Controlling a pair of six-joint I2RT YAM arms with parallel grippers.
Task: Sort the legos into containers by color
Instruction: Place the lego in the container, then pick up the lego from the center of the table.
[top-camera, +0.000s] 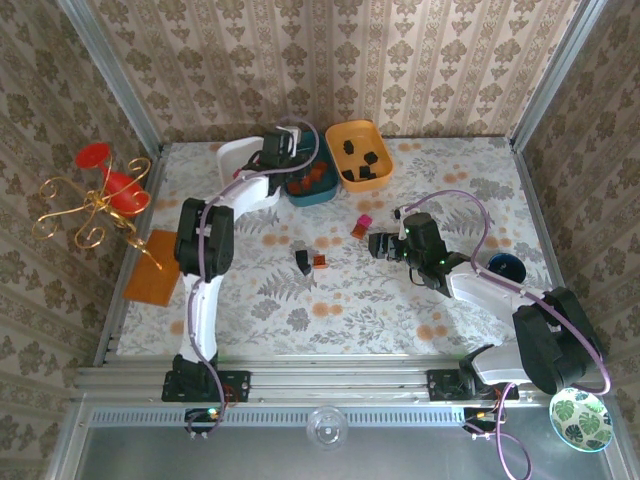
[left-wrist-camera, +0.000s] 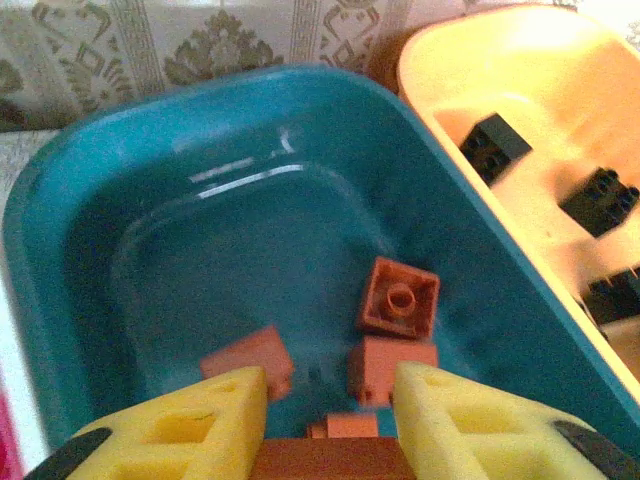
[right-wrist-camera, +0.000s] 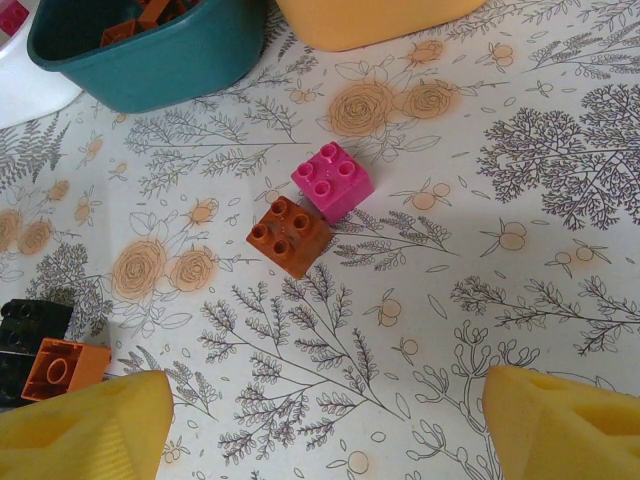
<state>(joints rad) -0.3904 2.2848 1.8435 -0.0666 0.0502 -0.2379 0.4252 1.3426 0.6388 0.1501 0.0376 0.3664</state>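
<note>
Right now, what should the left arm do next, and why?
Probably open the left jaws: the orange lego between them hangs over the teal tray, where other orange legos already lie, so letting go should sort it right.

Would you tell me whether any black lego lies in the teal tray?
No, the legos visible in the teal tray are all orange-red.

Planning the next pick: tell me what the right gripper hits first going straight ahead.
Probably the orange lego, with the pink lego close behind it; the open right gripper aims at both. Depth is unclear, so the table could come first.
</note>
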